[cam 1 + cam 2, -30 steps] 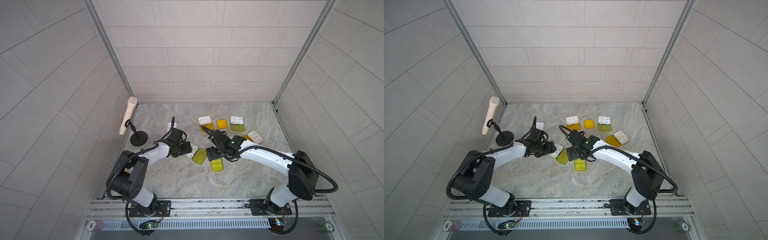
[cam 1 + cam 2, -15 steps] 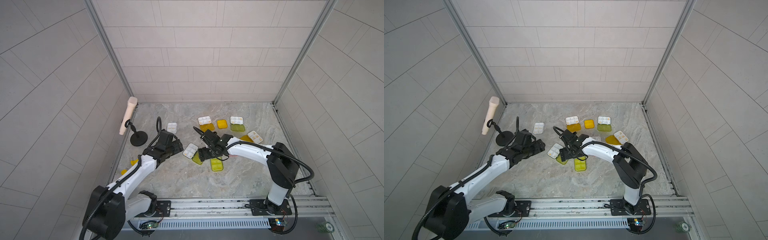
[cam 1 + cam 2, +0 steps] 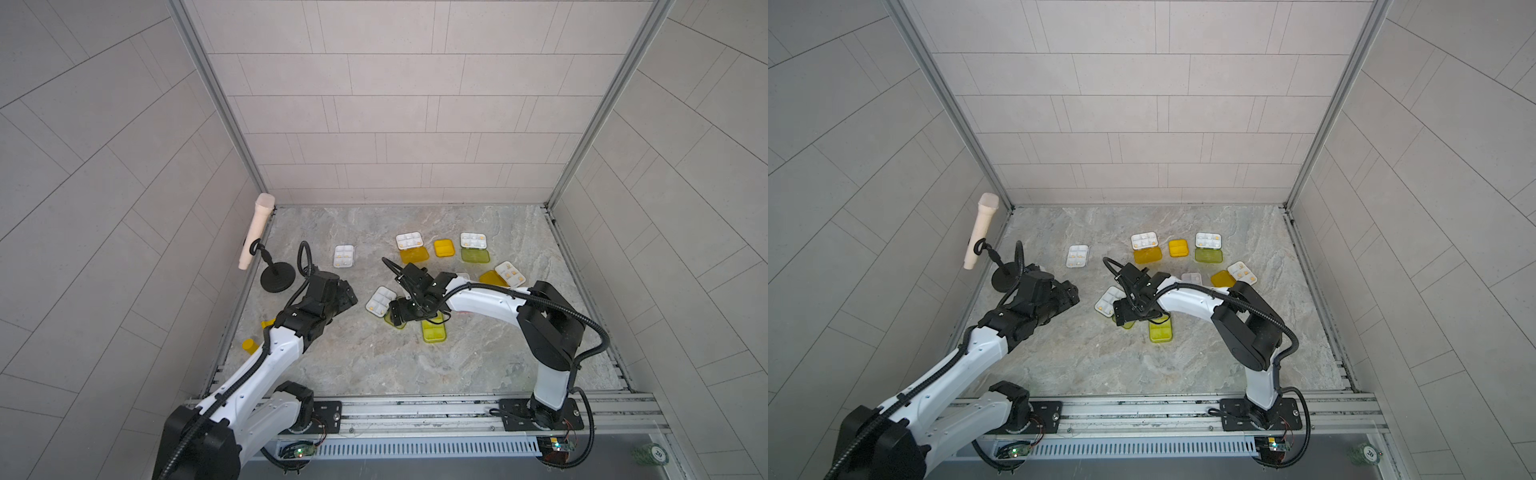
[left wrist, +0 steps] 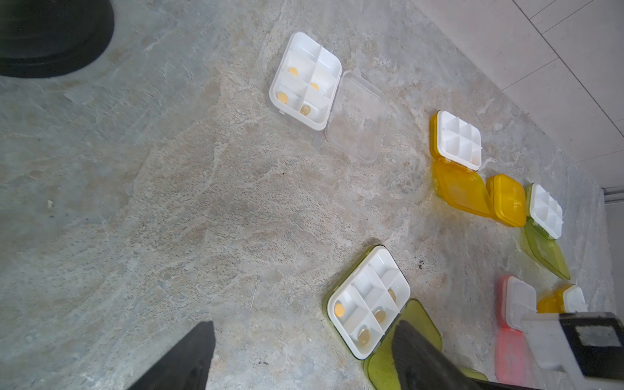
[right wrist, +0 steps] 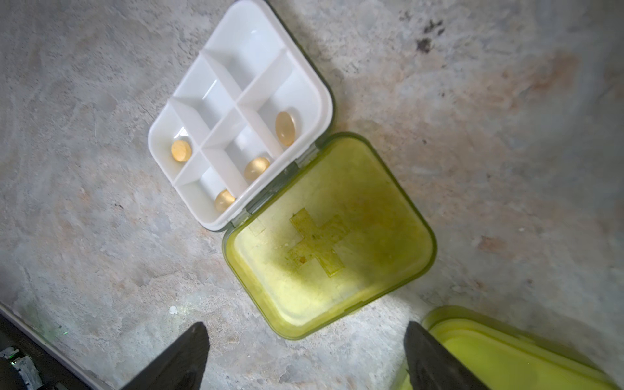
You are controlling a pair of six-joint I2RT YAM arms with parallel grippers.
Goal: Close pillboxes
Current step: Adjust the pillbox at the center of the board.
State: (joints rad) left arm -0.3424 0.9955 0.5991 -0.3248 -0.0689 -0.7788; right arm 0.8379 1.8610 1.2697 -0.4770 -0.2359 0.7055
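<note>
Yellow-green pillbox, lid toward right tool

White-trayed pillboxes dot a grey stone surface veined with tan. One open yellow-green lid bears a raised cross pattern, and amber pills lie in its white tray. Near the far edge are yellow lids and a closed yellow box. Elsewhere are a pink lid and a clear lid.
</note>
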